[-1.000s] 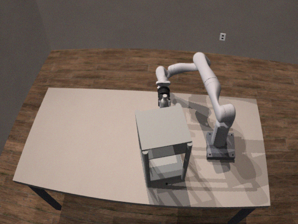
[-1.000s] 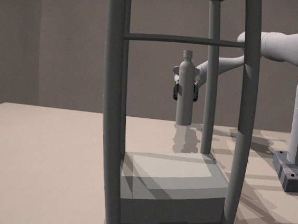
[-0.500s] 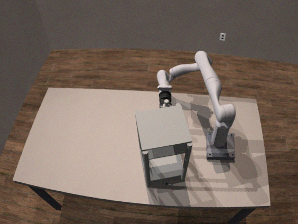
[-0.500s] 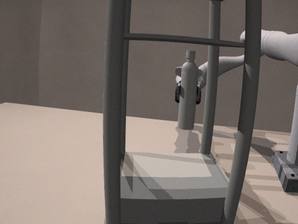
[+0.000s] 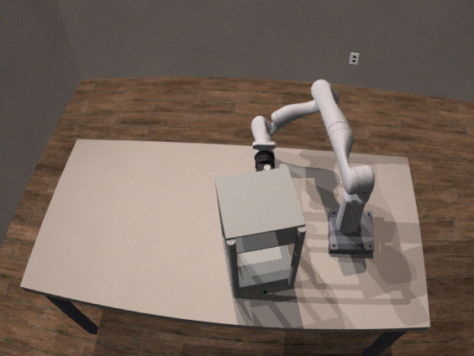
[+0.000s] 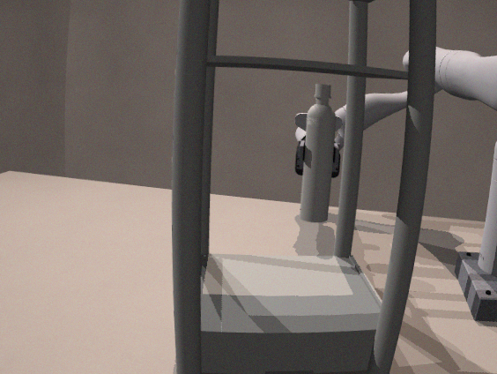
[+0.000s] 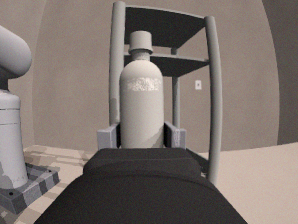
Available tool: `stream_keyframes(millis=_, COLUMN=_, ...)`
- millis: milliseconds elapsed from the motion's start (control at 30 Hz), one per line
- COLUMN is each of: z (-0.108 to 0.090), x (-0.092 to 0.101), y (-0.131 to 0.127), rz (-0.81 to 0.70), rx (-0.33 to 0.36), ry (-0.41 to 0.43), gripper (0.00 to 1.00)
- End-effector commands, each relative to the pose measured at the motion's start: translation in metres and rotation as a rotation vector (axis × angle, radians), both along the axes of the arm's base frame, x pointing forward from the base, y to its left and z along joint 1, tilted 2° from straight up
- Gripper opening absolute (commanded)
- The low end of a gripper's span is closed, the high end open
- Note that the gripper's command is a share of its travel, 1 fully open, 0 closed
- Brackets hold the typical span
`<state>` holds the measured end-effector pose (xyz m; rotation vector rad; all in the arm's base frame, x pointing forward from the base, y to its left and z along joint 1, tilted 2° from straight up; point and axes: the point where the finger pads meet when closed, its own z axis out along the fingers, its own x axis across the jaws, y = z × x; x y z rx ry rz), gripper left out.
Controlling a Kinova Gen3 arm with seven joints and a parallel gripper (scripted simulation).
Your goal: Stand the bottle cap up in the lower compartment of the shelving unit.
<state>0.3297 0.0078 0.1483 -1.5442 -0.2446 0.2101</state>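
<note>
The bottle [image 6: 317, 159], pinched upright at mid-body by the jaws and carried above the desk [image 5: 126, 218] outside the shelving unit [image 6: 187, 176], should be kept vertical and brought in over the lower compartment's edge.

Bottle [image 6: 318, 163]: matt grey, smooth, plastic-looking; faint pale mottling on shoulder in wrist view.
Gripper [image 6: 317, 160]: fingers [image 6: 300, 160] black w/ slight sheen; body matt black.
Arm [image 5: 339, 135]: smooth off-white shell, satin.
Base plate [image 5: 370, 248]: dull grey, metal-like, dark bolt heads.
Shelving unit [image 5: 230, 256]: matt grey posts & boards, smooth, painted look.
Table [image 5: 126, 218]: pale beige top, matt, no grain.
Floor [image 5: 168, 105]: brown wood planks, visible grain.
Wall [image 5: 210, 38]: flat grey, matt.
</note>
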Motion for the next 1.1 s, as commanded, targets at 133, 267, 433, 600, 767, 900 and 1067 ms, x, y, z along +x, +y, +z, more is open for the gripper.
stream_keyframes(millis=133, z=0.002, x=-0.005, y=0.006, rz=0.003, rx=0.001, ry=0.000, gripper=0.00)
stream_keyframes(millis=267, z=0.002, x=-0.007, y=0.010, rz=0.003, rx=0.001, ry=0.000, gripper=0.00)
stream_keyframes(millis=433, z=0.002, x=-0.008, y=0.012, rz=0.003, rx=0.001, ry=0.000, gripper=0.00)
stream_keyframes(millis=600, z=0.002, x=-0.008, y=0.013, rz=0.003, rx=0.001, ry=0.000, gripper=0.00)
stream_keyframes(millis=767, z=0.002, x=-0.008, y=0.013, rz=0.003, rx=0.001, ry=0.000, gripper=0.00)
stream_keyframes(millis=900, z=0.002, x=-0.008, y=0.013, rz=0.003, rx=0.001, ry=0.000, gripper=0.00)
stream_keyframes(millis=1067, z=0.002, x=-0.003, y=0.015, rz=0.003, rx=0.001, ry=0.000, gripper=0.00)
